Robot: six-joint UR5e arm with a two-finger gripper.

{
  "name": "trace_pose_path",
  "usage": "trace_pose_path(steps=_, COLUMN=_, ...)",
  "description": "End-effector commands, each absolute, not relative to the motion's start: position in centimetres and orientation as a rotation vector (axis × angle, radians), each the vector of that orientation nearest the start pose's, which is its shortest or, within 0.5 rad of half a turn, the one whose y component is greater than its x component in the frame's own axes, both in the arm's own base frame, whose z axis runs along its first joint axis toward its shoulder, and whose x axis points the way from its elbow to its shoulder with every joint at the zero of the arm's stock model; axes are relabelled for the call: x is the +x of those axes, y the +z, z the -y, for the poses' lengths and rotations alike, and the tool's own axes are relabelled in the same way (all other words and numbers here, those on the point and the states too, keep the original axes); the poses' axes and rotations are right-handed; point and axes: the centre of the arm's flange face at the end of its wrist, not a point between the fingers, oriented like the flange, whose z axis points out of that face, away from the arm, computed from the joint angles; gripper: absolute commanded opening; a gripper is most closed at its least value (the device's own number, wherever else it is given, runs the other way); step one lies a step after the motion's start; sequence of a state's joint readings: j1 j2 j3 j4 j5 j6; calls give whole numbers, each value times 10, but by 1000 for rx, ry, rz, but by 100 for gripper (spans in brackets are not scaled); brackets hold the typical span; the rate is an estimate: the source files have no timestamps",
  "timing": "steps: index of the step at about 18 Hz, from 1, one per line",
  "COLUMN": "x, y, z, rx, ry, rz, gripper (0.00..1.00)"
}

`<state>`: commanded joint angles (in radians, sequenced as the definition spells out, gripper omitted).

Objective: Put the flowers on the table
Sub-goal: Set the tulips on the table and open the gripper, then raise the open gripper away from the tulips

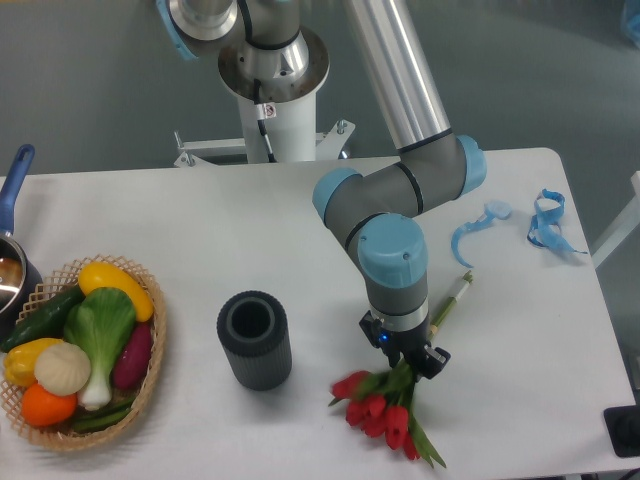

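Jaws are clasping the flowers point(385, 412) near their stems, right of the vase point(254, 340); you are handling something light, floppy, fragile

Polished silver tube links, grey joint housings, light blue end caps. White pedestal with a silver flange and bolts at 12 o'clock, a black cable running down it. Small black gripper point(410, 362) under the blue-capped wrist, a blue light at its 9 o'clock side.
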<state>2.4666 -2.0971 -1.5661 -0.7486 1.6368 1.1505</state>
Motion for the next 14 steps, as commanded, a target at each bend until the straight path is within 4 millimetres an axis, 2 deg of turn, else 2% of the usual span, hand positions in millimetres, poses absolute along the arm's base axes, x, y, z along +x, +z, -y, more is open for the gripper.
trace_pose_path(steps=1, x=-448, y=282, z=-521, rx=-2974, ry=466, rz=-367, gripper=100)
trace_pose_path(steps=5, x=-437, y=376, z=-512, rx=-2867, ry=626, rz=-371, gripper=100)
trace_pose_path(steps=6, x=-438, y=391, z=-505, rx=-2855, ry=645, rz=-366, gripper=100)
trace_pose_path(steps=8, x=-442, y=408, z=-494, rx=-2865, ry=648, rz=-385, gripper=100)
trace_pose_path(steps=9, x=-450, y=415, z=-480, rx=-2888, ry=634, rz=-396, gripper=100)
trace_pose_path(steps=11, x=-452, y=438, z=-460, rx=-2910, ry=590, rz=-464, gripper=100)
trace_pose_path(steps=14, x=-459, y=457, z=-425, rx=-2926, ry=479, rz=-500, gripper=100)
